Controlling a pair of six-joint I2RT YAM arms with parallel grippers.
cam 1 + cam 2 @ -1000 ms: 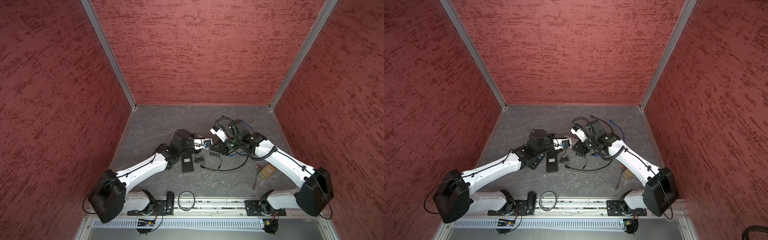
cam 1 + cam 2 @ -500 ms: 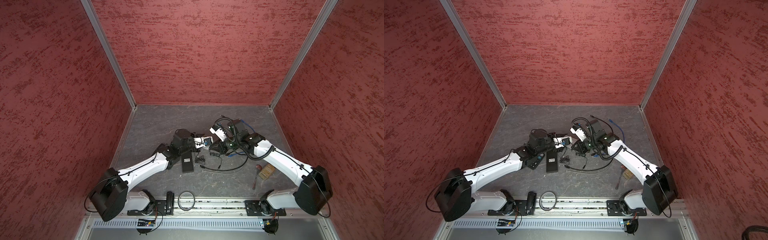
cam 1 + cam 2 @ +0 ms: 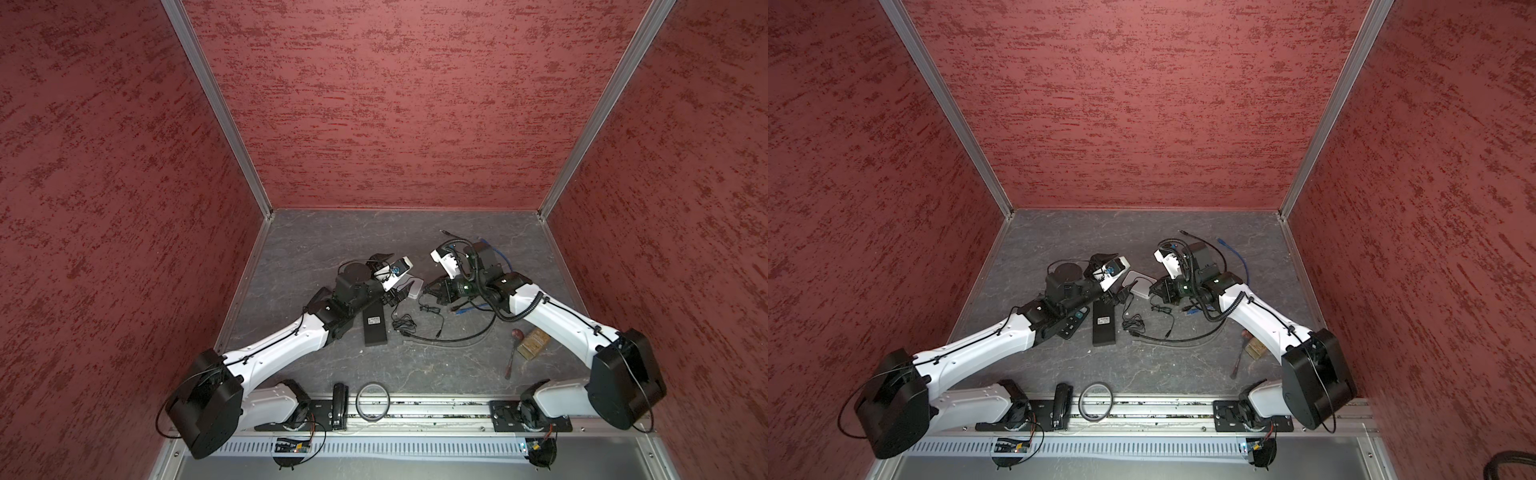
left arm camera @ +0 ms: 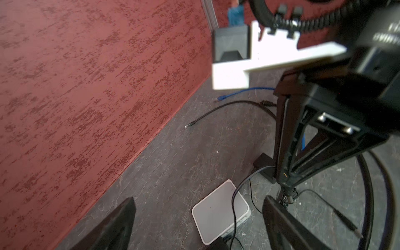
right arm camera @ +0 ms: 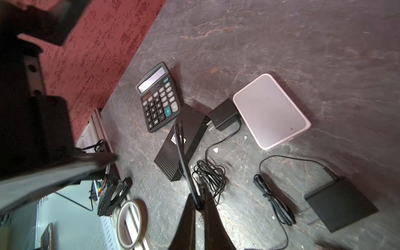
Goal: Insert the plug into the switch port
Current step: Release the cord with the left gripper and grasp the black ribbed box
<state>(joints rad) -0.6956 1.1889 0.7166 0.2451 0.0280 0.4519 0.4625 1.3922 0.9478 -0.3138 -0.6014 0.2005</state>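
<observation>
the left gripper [image 4: 198, 201] has just let go. its jaws, shut a second ago, now stand wide and empty well above the white switch [image 4: 220, 211], touching nothing that shows. over the same second the right gripper [image 5: 199, 203] has finished closing, and its jaws are pinched on the thin black cable [image 5: 183, 151] close to its plug [image 4: 286, 195]. the plug hangs just beside the switch, off the worktop [image 5: 281, 43] and not in any port.

as i read it, the plug now rides with the right arm alone, so lining it up and pushing it home falls to that arm. the switch lies flat and loose, with a black adapter [image 5: 223, 114] touching one edge. nothing braces it, so a sideways push from the plug could slide it instead of seating. the open left jaws would have to come down to steady it. the port face of the switch is too small and blurred to read, so i cannot tell how well the plug is aimed.
</observation>
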